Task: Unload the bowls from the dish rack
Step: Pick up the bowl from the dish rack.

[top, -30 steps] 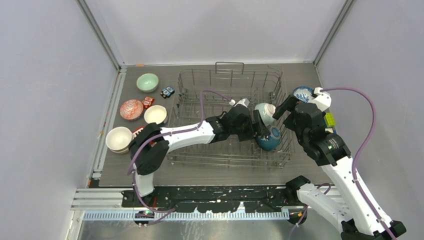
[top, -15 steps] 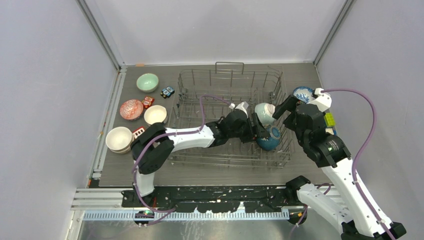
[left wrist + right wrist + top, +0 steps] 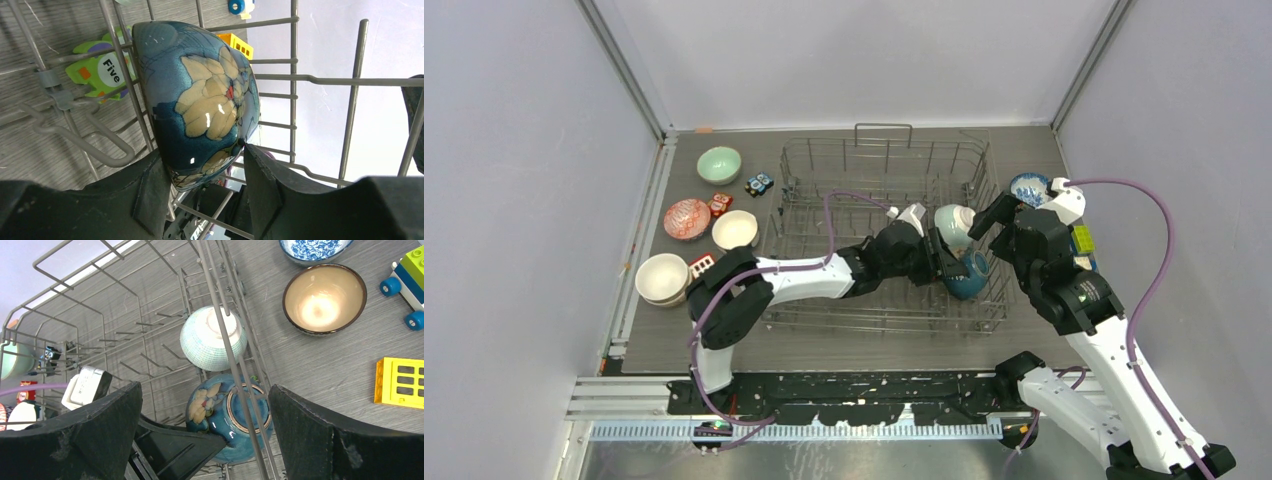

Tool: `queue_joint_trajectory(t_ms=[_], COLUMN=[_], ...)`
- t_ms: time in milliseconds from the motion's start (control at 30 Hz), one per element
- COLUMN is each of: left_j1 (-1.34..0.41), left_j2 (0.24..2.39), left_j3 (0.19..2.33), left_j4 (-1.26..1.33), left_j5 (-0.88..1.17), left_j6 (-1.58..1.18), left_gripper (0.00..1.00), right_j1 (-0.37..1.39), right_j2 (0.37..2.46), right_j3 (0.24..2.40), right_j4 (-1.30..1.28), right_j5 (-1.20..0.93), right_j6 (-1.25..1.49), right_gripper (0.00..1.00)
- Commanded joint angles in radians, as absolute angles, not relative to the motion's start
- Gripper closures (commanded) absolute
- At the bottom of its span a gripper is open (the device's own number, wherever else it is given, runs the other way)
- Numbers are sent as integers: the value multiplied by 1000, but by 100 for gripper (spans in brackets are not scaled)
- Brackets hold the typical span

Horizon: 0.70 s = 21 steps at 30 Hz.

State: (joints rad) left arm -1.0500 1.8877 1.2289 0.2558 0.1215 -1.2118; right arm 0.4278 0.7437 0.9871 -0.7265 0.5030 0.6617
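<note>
The grey wire dish rack (image 3: 874,160) holds two bowls at its right end. A dark blue flowered bowl (image 3: 965,275) lies on its side; it also shows in the left wrist view (image 3: 200,95) and the right wrist view (image 3: 235,415). A white-teal ribbed bowl (image 3: 954,225) sits upside down behind it. My left gripper (image 3: 946,262) is open inside the rack, its fingers (image 3: 150,195) straddling the blue bowl's lower edge. My right gripper (image 3: 992,228) is wide open and empty above the rack's right side. A tan bowl (image 3: 324,298) and a blue-white bowl (image 3: 1029,186) stand right of the rack.
Left of the rack stand a mint bowl (image 3: 719,164), a pink-red bowl (image 3: 687,218), a cream bowl (image 3: 735,229) and stacked cream bowls (image 3: 662,278), with small red blocks (image 3: 720,203). A green owl figure (image 3: 102,70) lies under the rack wires. A yellow brick (image 3: 400,382) lies at the right.
My left gripper has pushed further right along the rack until its fingers straddle the dark blue bowl. The right arm has hardly moved.
</note>
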Motion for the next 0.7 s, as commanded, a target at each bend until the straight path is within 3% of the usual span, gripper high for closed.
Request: queue_joint_trajectory(t_ms=[0,667], left_j1=[-1071,-1078], left_j2=[1861,1848], left_j3=[1247,1238], left_j4=[389,473], left_j5=[145,145], left_j6=[-1198,-1169], left_gripper=[47,77], right_j1=[425,425], right_j2=[732,720], right_j3=[987,1002], right_j4=[-686,-706], right_j5=[515,517], right_j6=[675,667], right_gripper=[0,0])
